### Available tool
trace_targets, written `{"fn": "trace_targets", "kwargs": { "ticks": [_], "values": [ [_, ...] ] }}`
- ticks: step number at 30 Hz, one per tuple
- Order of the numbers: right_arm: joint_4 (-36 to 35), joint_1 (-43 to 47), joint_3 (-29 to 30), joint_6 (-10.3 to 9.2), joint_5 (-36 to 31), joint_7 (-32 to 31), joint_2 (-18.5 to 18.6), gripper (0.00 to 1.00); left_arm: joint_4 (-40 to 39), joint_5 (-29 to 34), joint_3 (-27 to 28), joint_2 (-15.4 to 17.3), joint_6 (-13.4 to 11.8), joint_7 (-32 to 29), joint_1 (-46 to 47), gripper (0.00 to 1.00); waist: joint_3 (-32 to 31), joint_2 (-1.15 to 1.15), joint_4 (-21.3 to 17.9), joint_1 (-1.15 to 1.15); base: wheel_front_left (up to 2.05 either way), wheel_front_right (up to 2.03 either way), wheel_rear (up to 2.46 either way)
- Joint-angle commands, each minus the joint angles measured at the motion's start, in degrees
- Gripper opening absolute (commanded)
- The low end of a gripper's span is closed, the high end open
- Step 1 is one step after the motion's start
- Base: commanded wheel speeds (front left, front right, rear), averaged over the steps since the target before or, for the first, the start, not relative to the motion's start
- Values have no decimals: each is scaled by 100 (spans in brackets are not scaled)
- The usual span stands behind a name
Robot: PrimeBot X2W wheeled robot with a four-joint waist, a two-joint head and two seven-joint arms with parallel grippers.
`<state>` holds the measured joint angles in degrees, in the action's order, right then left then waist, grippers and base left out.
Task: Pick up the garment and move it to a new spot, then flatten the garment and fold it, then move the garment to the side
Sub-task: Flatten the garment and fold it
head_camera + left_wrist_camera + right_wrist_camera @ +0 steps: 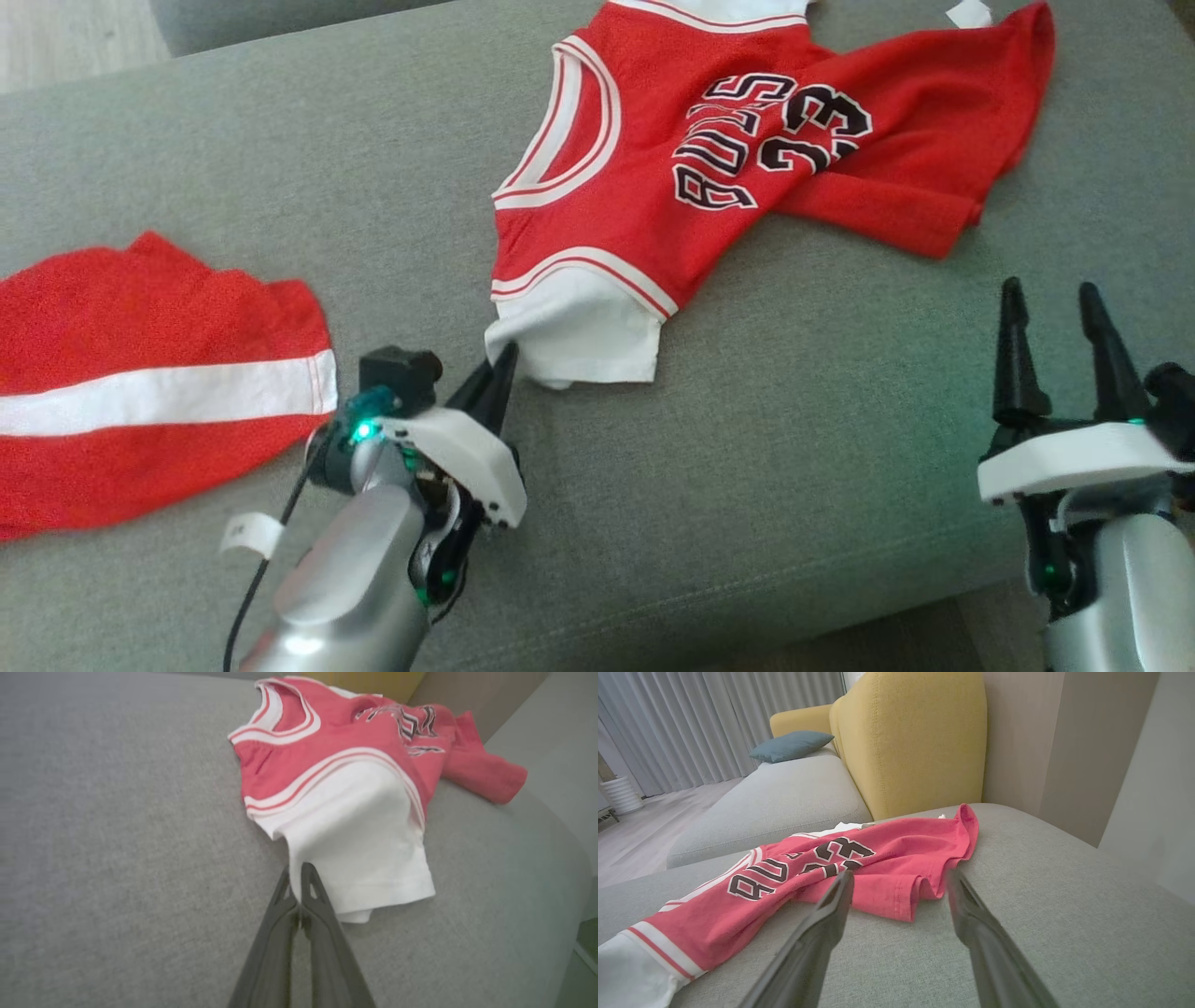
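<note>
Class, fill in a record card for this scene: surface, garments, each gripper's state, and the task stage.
surface: grey cushion
garment: red jersey, rumpled, lettering showing
sleeve: white sleeve, on the jersey's end nearest the robot
other item: red cloth with a white stripe, to the left, apart from the jersey
left: left gripper shut on the sleeve's edge
right: right gripper open, holding nothing, short of the jersey
stage: jersey gripped, not yet flattened or folded
</note>
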<state>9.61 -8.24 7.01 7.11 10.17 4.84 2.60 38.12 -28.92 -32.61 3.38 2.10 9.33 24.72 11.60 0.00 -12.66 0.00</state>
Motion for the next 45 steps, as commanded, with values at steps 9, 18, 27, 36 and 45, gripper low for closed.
{"fn": "trace_targets", "kwargs": {
  "ticks": [9,18,27,36,45],
  "values": [
    [285,-397,256,37,175,9,28,100,-1061,-110,542,6,-64,526,366,0,-21,0,213,0,0,0,0],
    [1759,-1298,430,37,1024,-270,28,100,-1806,54,616,-17,-118,564,263,0,162,0,378,0,0,0,0],
    [2832,-2023,639,37,926,-256,28,100,-1975,135,557,-24,-122,565,290,0,354,0,476,0,0,0,0],
    [3541,-2697,1021,37,205,-169,28,100,-2104,182,477,-27,-133,561,420,0,666,0,560,0,0,0,0],
    [3525,-2927,1073,37,-263,-413,28,0,-2140,148,516,-23,-151,558,555,0,790,0,579,0,0,0,0]
  ]
}}
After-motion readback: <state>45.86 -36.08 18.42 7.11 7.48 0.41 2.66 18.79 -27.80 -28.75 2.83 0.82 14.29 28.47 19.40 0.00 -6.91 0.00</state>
